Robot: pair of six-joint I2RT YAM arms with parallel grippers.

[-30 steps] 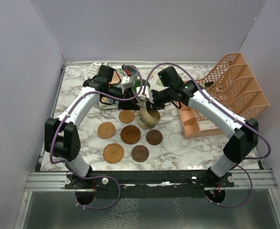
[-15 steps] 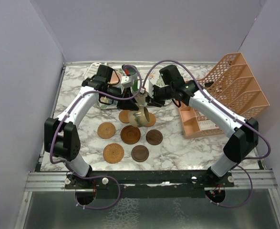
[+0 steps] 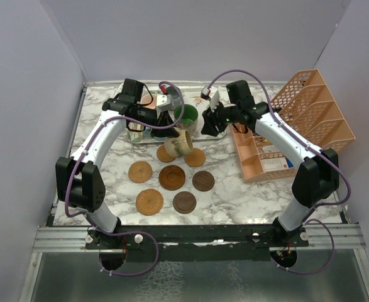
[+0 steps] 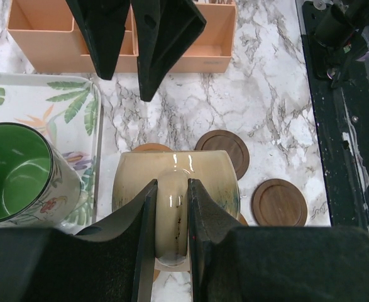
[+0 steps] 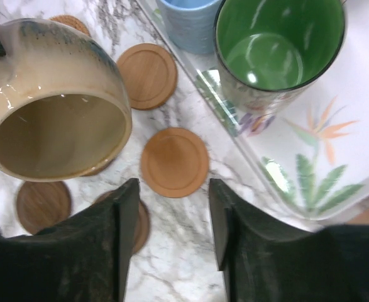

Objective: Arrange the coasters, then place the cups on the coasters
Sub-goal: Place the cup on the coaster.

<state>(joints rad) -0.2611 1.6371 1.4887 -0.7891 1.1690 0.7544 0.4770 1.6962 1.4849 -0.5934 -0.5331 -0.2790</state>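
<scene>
Clearly we saw the left gripper (image 4: pixel 171 192) pinching a glossy tan cup (image 4: pixel 175 165) beside the tray (image 4: pixel 46 94), which held a green-lined mug (image 4: pixel 14 170), perhaps more; the right gripper (image 5: pixel 173 189) gaped empty.

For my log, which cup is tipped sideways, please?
The tan cup, held by its handle in the left gripper; the green cup and blue cup stand upright.

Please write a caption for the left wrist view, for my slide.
Left tool grips the tan mug by its handle over coasters, beside a green-lined mug.

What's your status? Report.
Left jaws shut on handle of glossy tan ceramic mug, tilted above round wooden coasters. Right jaws open, empty. Green-lined mug nearby on leaf-patterned tray.
</scene>
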